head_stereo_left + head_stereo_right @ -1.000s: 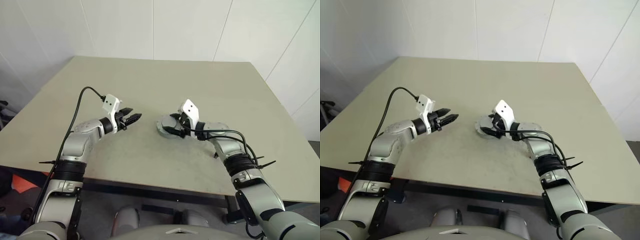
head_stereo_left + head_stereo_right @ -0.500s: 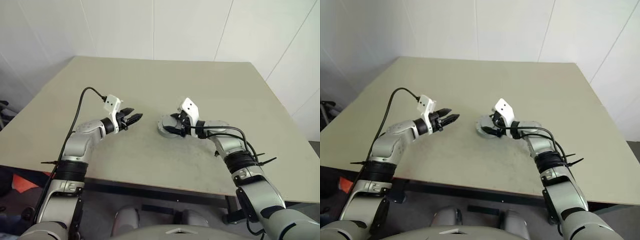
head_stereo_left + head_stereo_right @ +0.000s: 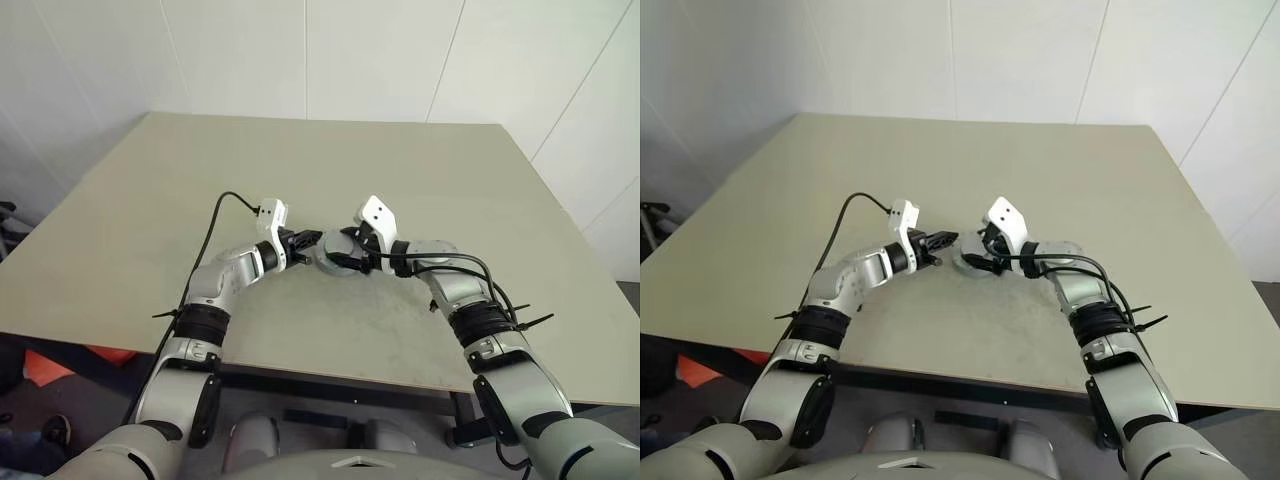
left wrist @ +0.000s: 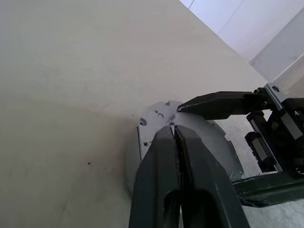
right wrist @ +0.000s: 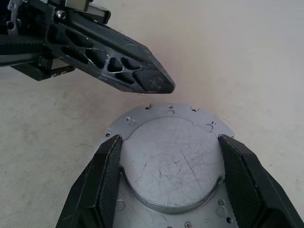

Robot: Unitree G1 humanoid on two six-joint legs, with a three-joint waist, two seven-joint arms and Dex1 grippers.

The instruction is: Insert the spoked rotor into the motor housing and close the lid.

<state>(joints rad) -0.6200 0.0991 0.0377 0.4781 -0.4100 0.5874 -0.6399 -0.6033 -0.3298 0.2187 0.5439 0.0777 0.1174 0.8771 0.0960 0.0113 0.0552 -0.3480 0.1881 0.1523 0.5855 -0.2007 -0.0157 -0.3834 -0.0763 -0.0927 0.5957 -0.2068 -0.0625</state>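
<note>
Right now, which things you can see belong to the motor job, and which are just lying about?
Job in hand: round metal motor part, gripped by the right gripper; left gripper, shut, tip by the part's rim.
Just there: table, serving only as the work surface.

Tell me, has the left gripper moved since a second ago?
Yes. The left gripper, now shut, has swung right across the table to the round metal part between the right gripper's fingers.
</note>
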